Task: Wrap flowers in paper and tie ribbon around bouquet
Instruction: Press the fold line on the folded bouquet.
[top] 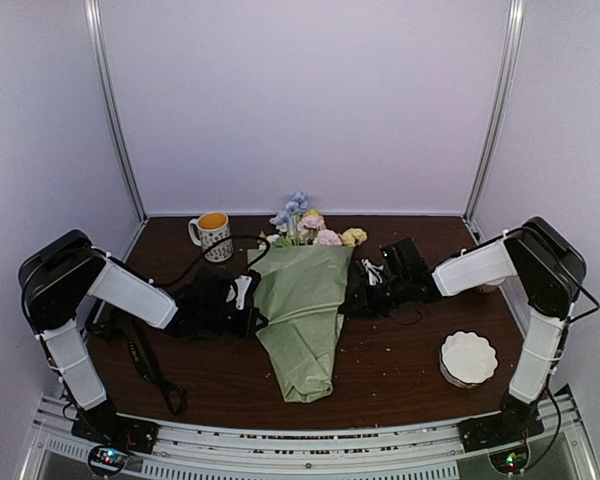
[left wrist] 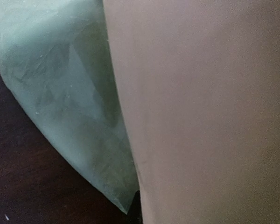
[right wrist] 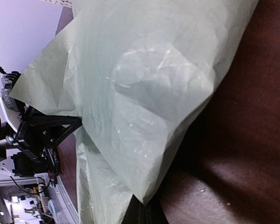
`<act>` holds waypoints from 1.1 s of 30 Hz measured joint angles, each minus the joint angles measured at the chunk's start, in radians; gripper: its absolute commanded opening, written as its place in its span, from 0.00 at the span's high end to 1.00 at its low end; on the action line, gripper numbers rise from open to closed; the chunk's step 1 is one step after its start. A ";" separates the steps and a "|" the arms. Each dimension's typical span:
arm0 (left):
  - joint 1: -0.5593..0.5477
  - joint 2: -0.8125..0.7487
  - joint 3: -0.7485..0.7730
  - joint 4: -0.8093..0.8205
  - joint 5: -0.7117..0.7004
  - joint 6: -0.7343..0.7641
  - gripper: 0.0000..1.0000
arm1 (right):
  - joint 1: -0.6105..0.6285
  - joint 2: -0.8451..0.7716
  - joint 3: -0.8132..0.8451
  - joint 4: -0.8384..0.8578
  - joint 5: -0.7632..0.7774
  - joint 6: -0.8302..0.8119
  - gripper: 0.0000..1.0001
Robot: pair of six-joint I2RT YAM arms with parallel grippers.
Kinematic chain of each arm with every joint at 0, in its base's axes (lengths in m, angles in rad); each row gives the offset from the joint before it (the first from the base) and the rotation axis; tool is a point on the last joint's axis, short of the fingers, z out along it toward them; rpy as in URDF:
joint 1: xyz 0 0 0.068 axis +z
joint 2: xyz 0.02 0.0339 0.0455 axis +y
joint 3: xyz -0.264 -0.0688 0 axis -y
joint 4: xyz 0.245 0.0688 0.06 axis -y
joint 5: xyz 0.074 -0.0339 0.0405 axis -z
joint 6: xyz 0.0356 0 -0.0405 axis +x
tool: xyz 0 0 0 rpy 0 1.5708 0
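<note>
Spotted mug sits back left, orange inside | white fluted dish front right | dark wooden table flecked with pale crumbs

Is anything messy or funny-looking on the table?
Yes. Tiny pale crumbs are sprinkled over the dark table beside the bouquet. What looks like the black ribbon lies loose on the left side, not tied around the bouquet.

No readable text; mug pattern perhaps lettering; ribbon too small to tell.
</note>
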State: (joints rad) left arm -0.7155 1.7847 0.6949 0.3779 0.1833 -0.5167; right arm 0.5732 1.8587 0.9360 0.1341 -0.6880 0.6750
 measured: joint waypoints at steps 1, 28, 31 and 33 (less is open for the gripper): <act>-0.002 0.002 0.014 -0.008 0.012 0.006 1.00 | -0.014 -0.001 0.023 -0.035 0.001 -0.031 1.00; 0.008 0.190 0.182 0.053 0.128 0.010 1.00 | 0.533 -0.488 -0.012 -0.546 0.605 -0.544 0.62; 0.008 0.192 0.180 0.063 0.129 0.007 1.00 | 0.662 -0.410 0.073 -0.610 0.693 -0.632 0.60; 0.008 0.193 0.178 0.068 0.129 0.006 1.00 | 0.711 -0.316 0.138 -0.636 0.747 -0.687 0.58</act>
State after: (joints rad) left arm -0.7074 1.9778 0.8726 0.4461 0.3122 -0.5110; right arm 1.2839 1.5425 1.0737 -0.5022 0.0586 -0.0124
